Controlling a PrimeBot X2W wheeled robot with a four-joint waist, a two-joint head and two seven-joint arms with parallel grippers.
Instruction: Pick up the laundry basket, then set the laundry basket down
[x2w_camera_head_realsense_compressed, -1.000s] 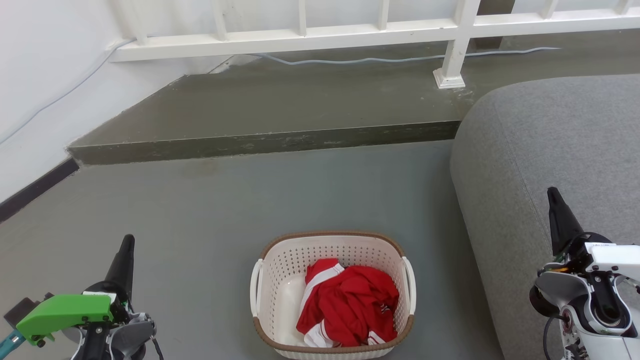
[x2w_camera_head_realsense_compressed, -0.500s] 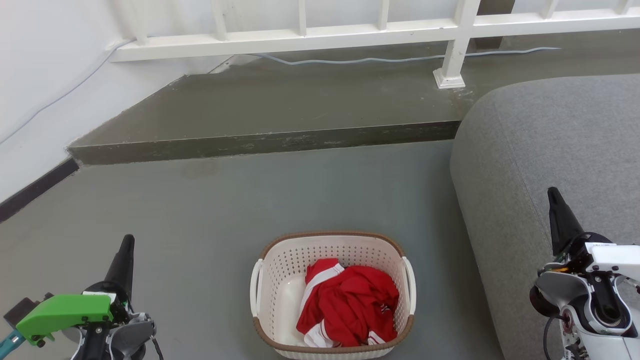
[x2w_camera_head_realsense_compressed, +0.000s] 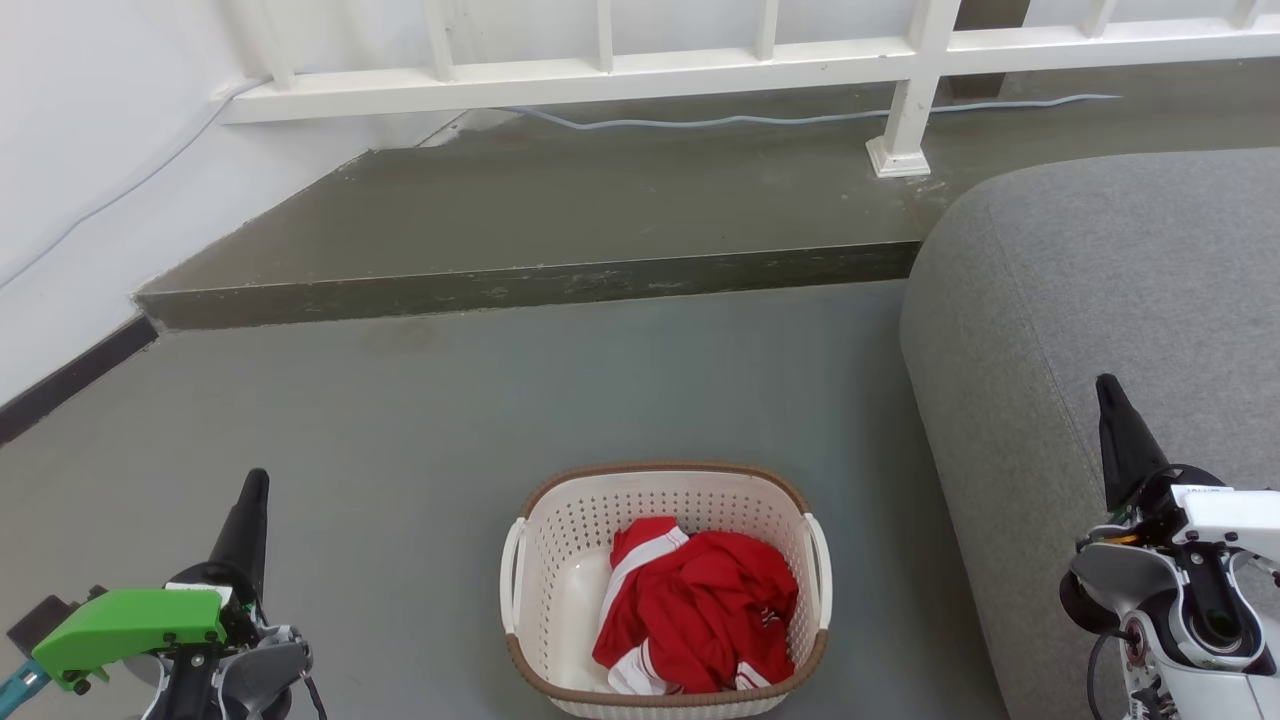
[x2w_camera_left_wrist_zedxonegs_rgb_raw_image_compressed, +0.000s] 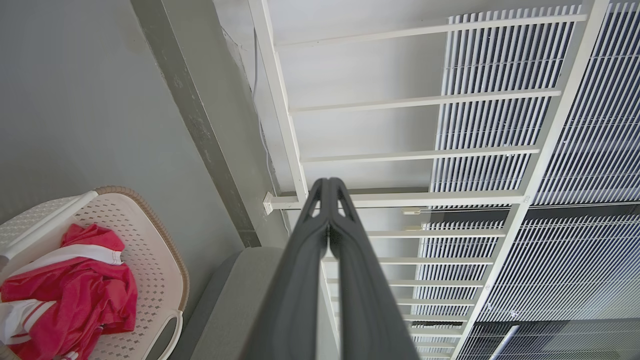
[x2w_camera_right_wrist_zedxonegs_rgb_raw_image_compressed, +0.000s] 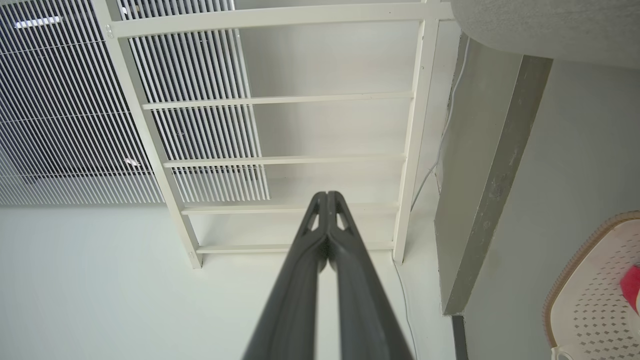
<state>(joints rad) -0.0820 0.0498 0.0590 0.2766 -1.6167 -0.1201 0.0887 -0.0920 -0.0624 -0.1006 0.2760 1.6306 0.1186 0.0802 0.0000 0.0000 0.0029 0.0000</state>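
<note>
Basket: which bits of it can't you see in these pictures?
- Head view: the bottom of the basket is partly hidden under the red clothes. The bottom edge of the picture cuts off its near wall.
- Left wrist view: the left and bottom edges of the picture cut off part of the basket.
- Right wrist view: the right edge cuts off most of it, leaving just a corner.

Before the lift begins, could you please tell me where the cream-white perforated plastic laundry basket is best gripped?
Grip the cream-white perforated laundry basket by its white loop handles: left fingers on the left handle from outside, right fingers on the right handle. They stand off opposite walls and the basket sits upright, so a two-sided hold should keep it level. Both pairs are shut.
</note>
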